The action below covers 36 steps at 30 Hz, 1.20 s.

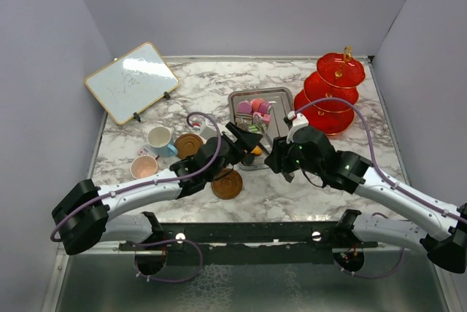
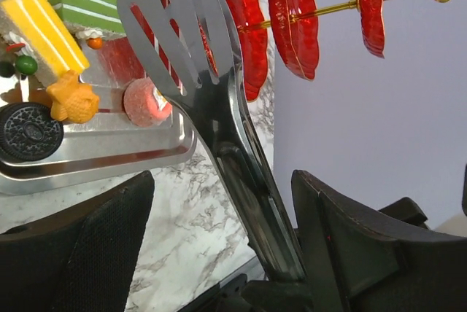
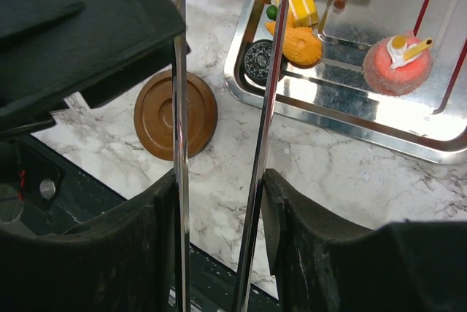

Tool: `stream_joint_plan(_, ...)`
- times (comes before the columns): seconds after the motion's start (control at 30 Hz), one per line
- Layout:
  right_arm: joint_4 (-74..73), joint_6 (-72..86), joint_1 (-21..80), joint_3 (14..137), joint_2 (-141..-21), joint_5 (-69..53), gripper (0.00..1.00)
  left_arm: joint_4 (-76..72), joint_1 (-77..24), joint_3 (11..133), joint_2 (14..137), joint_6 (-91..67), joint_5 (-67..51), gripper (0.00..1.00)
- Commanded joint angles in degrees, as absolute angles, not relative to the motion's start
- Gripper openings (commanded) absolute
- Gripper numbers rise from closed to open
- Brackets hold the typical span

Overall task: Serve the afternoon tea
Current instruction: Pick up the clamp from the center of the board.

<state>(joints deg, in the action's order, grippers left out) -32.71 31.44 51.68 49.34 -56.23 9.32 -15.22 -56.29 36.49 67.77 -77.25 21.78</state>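
Cake pieces (image 1: 255, 108) indistinct from above; whiteboard (image 1: 132, 81) scribble illegible; steel tray (image 1: 279, 100) half-hidden.

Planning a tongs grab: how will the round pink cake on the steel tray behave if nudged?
The pink cake looks round-sided, so it may roll or skid on the glossy tray. Its white-and-yellow topping sticks up and could get knocked off.

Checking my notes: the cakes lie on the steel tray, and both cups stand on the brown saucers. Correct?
No: the top external view shows the blue cup and pink cup on the table beside the bare brown saucers. The cakes lie on the steel tray.
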Motion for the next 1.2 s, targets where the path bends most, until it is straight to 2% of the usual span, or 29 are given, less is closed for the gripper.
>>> stream_joint_plan(0.0, -28.6, 31.3, 51.9, 49.2, -54.7, 7.6, 0.45, -21.3, -56.9, 39.4, 71.0, -80.4, 22.4, 0.76)
stream_joint_plan(0.1, -28.4, 30.8, 51.9, 48.8, -54.1, 7.2, 0.45, -21.6, -57.1, 40.0, 72.4, -80.3, 21.0, 0.69)
stream_joint_plan(0.6, -28.2, 30.9, 51.9, 48.1, -54.3, 4.2, 0.45, -24.5, -57.5, 38.6, 71.9, -79.5, 20.0, 0.23)
stream_joint_plan(0.77, -28.2, 32.4, 51.8, 47.7, -53.6, 4.3, 0.46, -25.7, -57.6, 37.6, 70.6, -78.5, 20.4, 0.21)
stream_joint_plan(1.17, -29.5, 35.9, 51.9, 49.6, -58.1, 0.3, 0.60, -29.5, -57.7, 36.9, 69.7, -75.3, 18.6, 0.21)
